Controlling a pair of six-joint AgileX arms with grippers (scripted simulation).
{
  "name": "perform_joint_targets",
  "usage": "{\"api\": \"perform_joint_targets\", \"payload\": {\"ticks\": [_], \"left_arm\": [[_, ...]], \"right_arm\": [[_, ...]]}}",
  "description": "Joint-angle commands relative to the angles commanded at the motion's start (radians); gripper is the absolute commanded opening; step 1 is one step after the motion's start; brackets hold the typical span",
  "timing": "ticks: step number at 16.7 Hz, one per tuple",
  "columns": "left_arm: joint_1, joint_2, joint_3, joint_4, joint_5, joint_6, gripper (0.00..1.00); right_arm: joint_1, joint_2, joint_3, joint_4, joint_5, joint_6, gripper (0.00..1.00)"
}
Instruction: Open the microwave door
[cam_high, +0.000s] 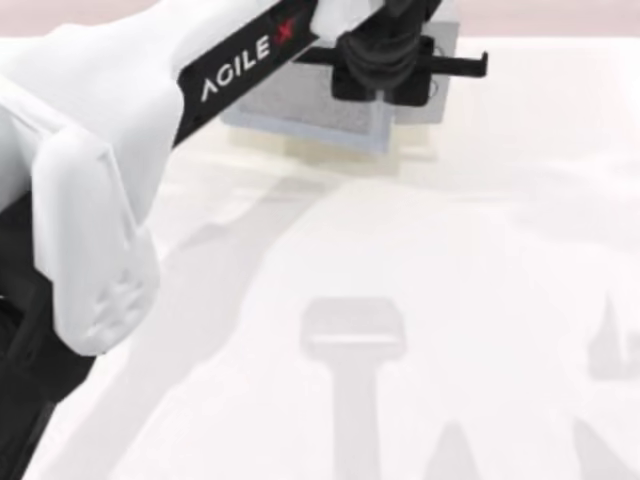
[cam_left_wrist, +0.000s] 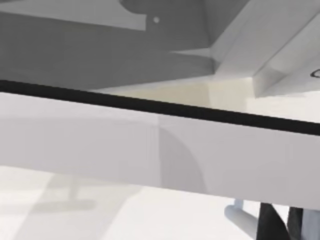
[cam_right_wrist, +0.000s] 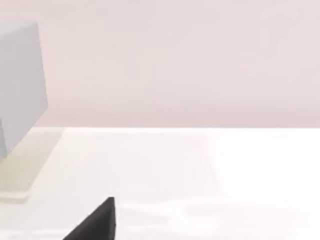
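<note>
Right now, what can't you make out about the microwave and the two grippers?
- Top view: the left arm covers much of the microwave; how far the microwave door stands open is unclear.
- Top view: left gripper fingers hidden by its own wrist.
- Right wrist view: right gripper cut off by the edge.

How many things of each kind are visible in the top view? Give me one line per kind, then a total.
Microwave, with its mesh-windowed door facing up toward the camera: 1
Robot arm, the left arm, reaching over the microwave with the left gripper: 1
Table: 1
Total: 3
</note>
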Motion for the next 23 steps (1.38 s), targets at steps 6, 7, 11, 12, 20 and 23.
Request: {"api": "perform_joint_targets", "payload": {"ticks": [6, 7, 11, 12, 20, 23], "left_arm": [[0.001, -0.009, -0.014, 0.009, 0.003, 0.003, 0.0], [0.001, -0.009, -0.014, 0.009, 0.003, 0.003, 0.0], [0.001, -0.009, -0.014, 0.009, 0.003, 0.003, 0.0], [0.001, -0.009, -0.014, 0.009, 0.003, 0.003, 0.0], [0.001, -0.009, -0.014, 0.009, 0.003, 0.003, 0.0], [0.001, -0.009, -0.014, 0.009, 0.003, 0.003, 0.0]], "right_arm": [[0.0, 0.0, 0.0, 0.0, 0.0, 0.0, 1.0], [0.0, 0.0, 0.0, 0.0, 0.0, 0.0, 1.0], [0.0, 0.0, 0.0, 0.0, 0.0, 0.0, 1.0], [0.0, 0.0, 0.0, 0.0, 0.0, 0.0, 1.0], [0.0, 0.0, 0.0, 0.0, 0.0, 0.0, 1.0], [0.0, 0.0, 0.0, 0.0, 0.0, 0.0, 1.0]]}}
